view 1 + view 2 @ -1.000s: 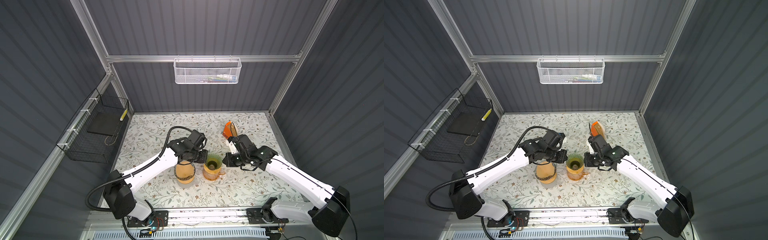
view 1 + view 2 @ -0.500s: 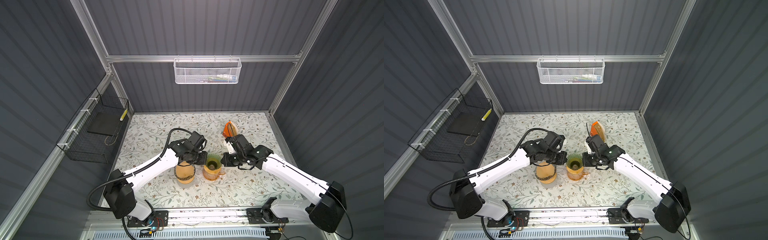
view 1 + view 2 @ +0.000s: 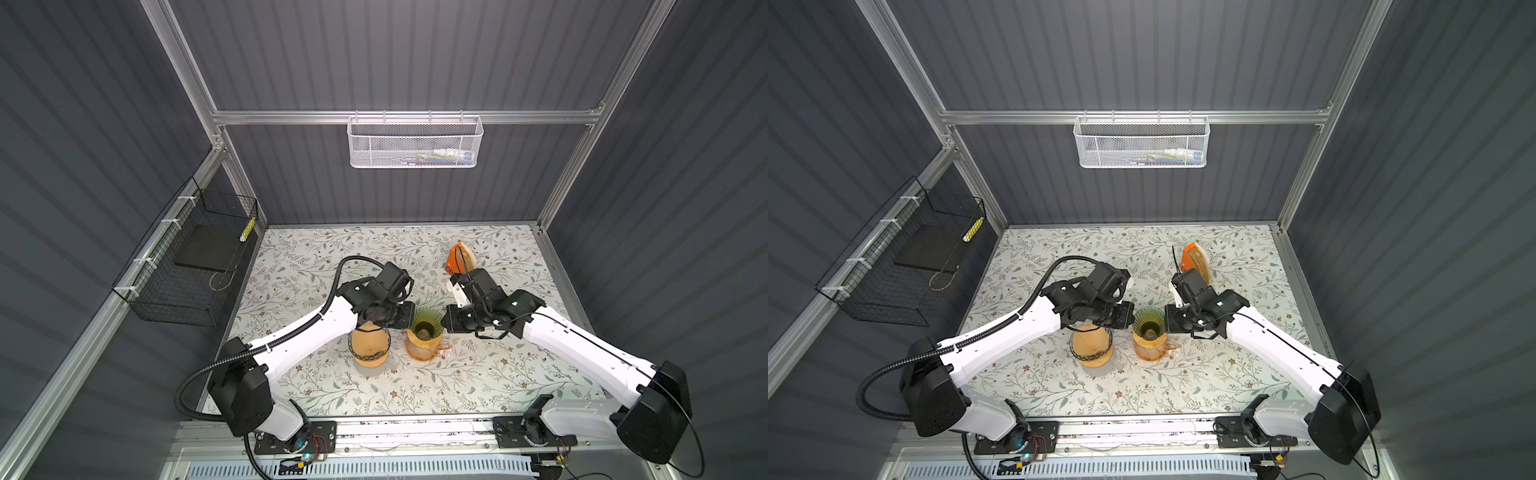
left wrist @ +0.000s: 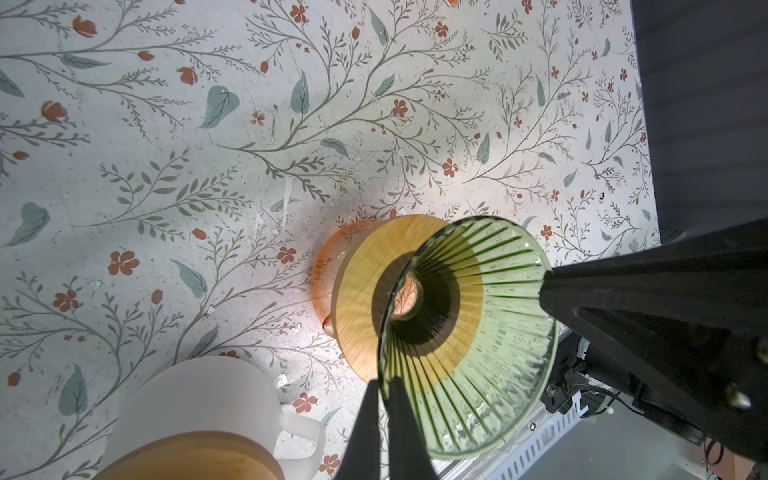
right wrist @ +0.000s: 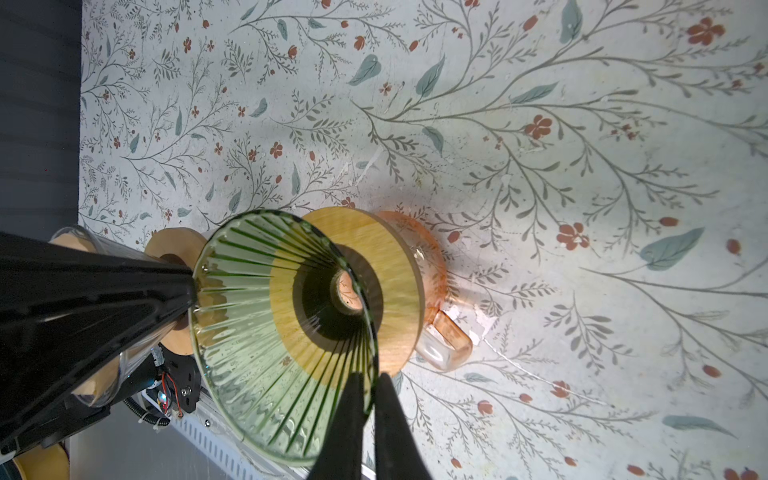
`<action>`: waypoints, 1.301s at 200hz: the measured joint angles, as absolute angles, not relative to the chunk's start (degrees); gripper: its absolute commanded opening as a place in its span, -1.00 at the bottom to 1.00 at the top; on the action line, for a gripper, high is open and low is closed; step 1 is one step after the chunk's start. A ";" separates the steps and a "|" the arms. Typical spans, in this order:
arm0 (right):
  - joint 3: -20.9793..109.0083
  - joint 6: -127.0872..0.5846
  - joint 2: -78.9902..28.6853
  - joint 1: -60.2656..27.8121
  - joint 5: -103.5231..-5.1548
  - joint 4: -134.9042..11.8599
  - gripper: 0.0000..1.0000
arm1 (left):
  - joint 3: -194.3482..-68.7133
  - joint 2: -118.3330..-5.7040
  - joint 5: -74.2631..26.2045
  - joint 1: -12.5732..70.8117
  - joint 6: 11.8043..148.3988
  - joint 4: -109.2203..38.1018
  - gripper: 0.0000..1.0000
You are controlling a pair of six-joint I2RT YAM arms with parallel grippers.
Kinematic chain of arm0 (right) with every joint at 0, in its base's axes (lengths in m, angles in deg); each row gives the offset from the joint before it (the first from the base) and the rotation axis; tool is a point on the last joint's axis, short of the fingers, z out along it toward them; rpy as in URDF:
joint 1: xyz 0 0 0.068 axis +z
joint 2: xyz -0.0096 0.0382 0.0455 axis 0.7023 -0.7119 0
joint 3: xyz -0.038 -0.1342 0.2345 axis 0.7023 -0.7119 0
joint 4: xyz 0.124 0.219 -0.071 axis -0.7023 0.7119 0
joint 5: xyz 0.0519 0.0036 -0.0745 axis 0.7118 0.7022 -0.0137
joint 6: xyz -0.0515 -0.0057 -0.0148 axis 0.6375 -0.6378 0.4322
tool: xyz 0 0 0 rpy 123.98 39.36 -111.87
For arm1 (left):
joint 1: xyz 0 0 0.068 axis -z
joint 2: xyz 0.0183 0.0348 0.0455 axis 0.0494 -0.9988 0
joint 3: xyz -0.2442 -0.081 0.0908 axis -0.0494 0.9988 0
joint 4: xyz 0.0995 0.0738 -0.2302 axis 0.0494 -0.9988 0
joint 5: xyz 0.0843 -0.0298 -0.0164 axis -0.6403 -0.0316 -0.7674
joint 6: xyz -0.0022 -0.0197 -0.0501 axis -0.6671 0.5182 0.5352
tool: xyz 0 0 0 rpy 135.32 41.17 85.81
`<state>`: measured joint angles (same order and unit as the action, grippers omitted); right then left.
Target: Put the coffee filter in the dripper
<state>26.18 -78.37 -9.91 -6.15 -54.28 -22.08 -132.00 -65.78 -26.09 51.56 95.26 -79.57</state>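
The dripper (image 3: 424, 323), a green ribbed glass cone with a flat round wooden collar (image 4: 365, 266), stands over a rounded orange glass mug (image 5: 442, 345) at the middle of the matte floral-printed tabletop (image 3: 316, 266). The left gripper (image 4: 384, 384) and right gripper (image 5: 370, 377) each pinch the cone's thin rim between tapered black fingers, from opposite sides. The brown paper coffee filters (image 3: 466, 259) stand in an orange packet (image 3: 451, 265) right of centre, above the right gripper in both top views and apart from the dripper.
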 measured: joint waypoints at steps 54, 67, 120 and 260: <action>26.44 -78.33 -9.99 -6.15 -54.39 -22.06 -0.79 | -132.35 -65.89 -26.50 51.49 95.24 -79.77 -0.84; 26.88 -78.30 -10.08 -6.15 -54.54 -21.60 -0.78 | -132.94 -65.94 -26.94 51.49 95.22 -80.44 -0.84; 32.10 -77.47 -9.99 -6.15 -55.00 -20.18 -0.73 | -138.36 -66.00 -29.43 51.49 94.76 -81.43 -0.83; 31.88 -68.03 -12.35 -28.64 -57.82 -25.93 -0.75 | -142.62 -69.06 -26.24 42.53 95.35 -70.94 -0.72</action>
